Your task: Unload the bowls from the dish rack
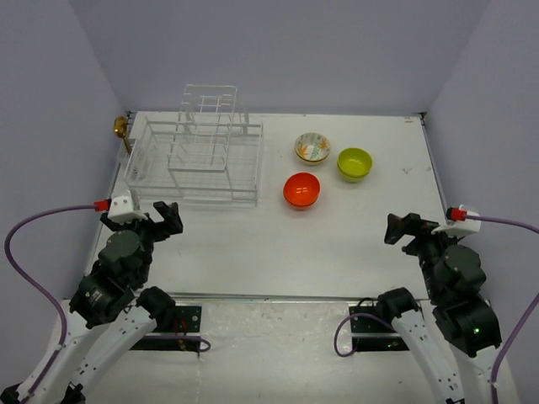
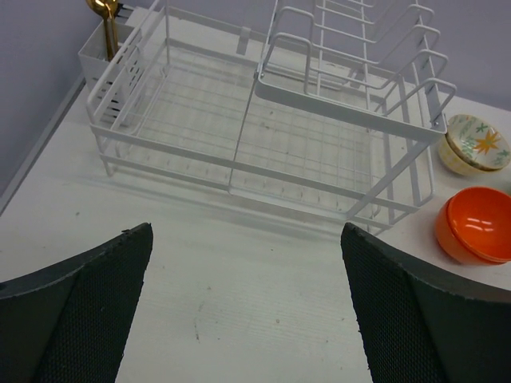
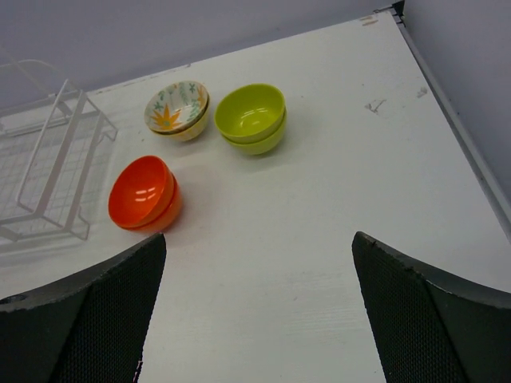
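Note:
The white wire dish rack (image 1: 195, 160) stands at the back left of the table with no bowls in it; it also shows in the left wrist view (image 2: 263, 136). To its right on the table sit stacked orange bowls (image 1: 301, 189), stacked lime-green bowls (image 1: 354, 163) and a floral white bowl (image 1: 312, 147). The right wrist view shows the orange (image 3: 142, 193), green (image 3: 251, 117) and floral (image 3: 177, 108) bowls. My left gripper (image 1: 167, 218) is open and empty in front of the rack. My right gripper (image 1: 402, 229) is open and empty, well short of the bowls.
A gold spoon (image 1: 121, 130) stands in the rack's cutlery holder at the far left corner, also in the left wrist view (image 2: 106, 20). Grey walls close in the table on three sides. A metal strip runs along the table's right edge (image 1: 434, 168).

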